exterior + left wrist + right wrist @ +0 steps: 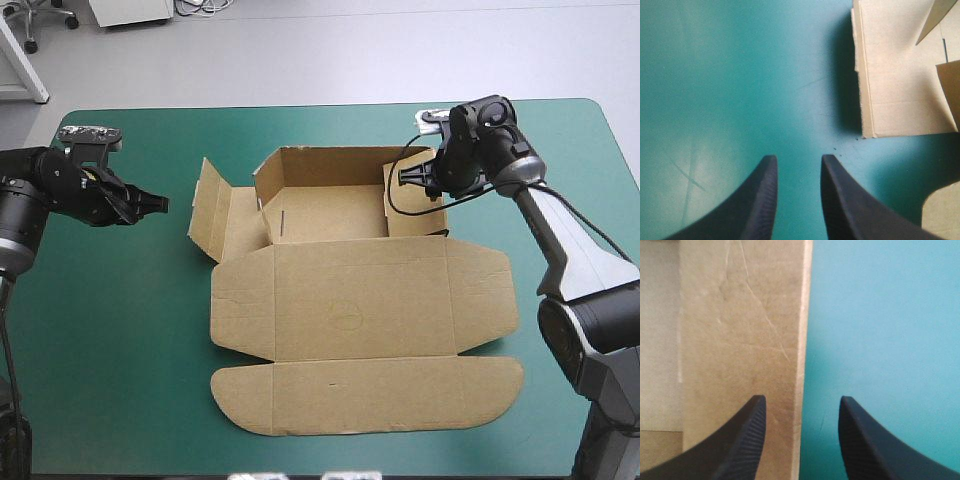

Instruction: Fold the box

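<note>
Box: the brown box (345, 300) lies mid-table on the teal-green cover (120, 330); its far half has walls raised, the lid (360, 395) lies flat toward the near edge, and the left flap (210, 210) is splayed outward.
Right gripper (801, 402): fingers parted, straddling the top edge of the right wall (740, 340).
Left gripper (799, 161): fingers parted and empty, over bare cover just beside the left flap.
Handling: light, stiff board, likely to bend only at its creases (and to spring back); best taken by a flap's free edge.
</note>
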You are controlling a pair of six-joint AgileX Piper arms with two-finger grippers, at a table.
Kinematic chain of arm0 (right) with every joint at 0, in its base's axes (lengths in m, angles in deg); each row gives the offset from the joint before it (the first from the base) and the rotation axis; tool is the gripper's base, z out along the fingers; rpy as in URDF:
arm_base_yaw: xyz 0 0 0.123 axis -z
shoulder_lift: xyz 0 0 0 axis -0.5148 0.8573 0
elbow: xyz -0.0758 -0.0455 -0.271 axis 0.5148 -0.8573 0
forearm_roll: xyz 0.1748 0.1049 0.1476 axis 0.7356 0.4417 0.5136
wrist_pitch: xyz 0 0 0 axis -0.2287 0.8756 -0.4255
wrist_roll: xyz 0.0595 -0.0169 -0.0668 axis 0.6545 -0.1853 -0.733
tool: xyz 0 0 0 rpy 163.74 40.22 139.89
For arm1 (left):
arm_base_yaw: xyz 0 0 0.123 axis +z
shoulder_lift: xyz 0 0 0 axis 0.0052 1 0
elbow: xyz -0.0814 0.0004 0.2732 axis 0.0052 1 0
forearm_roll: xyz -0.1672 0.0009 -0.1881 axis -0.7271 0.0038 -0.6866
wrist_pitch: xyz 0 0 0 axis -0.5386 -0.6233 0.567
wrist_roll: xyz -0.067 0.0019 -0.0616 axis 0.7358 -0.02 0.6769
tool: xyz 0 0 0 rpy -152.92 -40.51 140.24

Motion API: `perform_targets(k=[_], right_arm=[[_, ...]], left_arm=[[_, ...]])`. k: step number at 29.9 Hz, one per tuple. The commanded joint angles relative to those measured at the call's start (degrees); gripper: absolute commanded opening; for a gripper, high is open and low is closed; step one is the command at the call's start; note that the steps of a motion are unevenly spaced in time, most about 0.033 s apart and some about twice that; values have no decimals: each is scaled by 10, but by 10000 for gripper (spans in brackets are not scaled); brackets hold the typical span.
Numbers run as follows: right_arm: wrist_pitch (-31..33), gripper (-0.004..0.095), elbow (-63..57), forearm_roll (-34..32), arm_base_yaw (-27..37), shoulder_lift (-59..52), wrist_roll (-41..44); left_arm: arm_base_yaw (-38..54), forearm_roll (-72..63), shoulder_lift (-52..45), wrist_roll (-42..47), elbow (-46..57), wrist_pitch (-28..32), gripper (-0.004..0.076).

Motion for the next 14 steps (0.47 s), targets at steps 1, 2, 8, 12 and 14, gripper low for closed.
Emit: perform_targets(k=[1, 2, 8, 12, 14], right_arm=[[7, 515, 53, -18, 4, -33, -17], [7, 517, 63, -11, 4, -36, -28], [7, 517, 80, 0, 10, -35, -64], [7, 517, 79, 9, 25, -19, -69], [7, 517, 79, 35, 34, -12, -77]], left_arm=[[0, -12, -22, 1, -15, 18, 220], [0, -12, -22, 1, -15, 16, 220], [0, -12, -22, 1, -15, 3, 220], [0, -12, -22, 1, -15, -1, 220], [0, -12, -22, 1, -15, -1, 220]])
